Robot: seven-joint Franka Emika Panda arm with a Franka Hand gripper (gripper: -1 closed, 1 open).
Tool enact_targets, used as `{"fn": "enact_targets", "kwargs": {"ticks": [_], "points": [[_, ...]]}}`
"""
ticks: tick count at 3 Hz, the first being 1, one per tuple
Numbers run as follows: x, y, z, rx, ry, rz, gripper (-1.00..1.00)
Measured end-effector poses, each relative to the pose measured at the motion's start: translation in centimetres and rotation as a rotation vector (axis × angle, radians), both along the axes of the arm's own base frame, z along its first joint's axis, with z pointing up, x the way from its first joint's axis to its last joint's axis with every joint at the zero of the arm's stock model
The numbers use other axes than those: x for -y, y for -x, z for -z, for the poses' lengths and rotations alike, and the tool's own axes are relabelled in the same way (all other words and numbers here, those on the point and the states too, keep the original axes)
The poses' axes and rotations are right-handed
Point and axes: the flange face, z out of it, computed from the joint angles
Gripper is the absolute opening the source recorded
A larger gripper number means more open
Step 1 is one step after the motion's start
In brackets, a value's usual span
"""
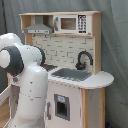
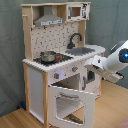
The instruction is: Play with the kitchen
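Observation:
The kitchen [image 1: 75, 50] [image 2: 55, 60] is a tall white and light-wood toy with a grey hood [image 2: 50, 20], a black faucet [image 1: 84, 59] [image 2: 75, 38] and a sink [image 1: 71, 74] [image 2: 81, 50]. A small pot [image 2: 48, 56] stands on the stove, with knobs [image 2: 74, 69] below the counter. The windowed oven door [image 2: 68, 102] hangs open, tilted outward. In the second exterior view my arm reaches in from the right, and the gripper [image 2: 93, 63] sits at the counter's front edge below the sink. In the first exterior view the white arm [image 1: 25, 80] hides the stove and the gripper.
A toy microwave [image 1: 73, 23] [image 2: 76, 11] sits on the top shelf. A grey curtain [image 2: 10, 50] hangs behind the kitchen. The floor [image 2: 20, 120] is wood. A small dark-windowed panel [image 1: 61, 106] shows on the cabinet front.

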Motion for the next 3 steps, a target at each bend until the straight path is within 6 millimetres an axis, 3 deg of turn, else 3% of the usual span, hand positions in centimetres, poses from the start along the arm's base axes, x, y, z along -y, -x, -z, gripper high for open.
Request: {"fn": "enact_targets", "kwargs": {"ticks": [2, 3], "points": [[3.3, 2.2, 4.2, 0.018, 0.283, -0.016, 1.0], [4.2, 2.6, 4.0, 0.037, 0.381, -0.014, 1.0]]}}
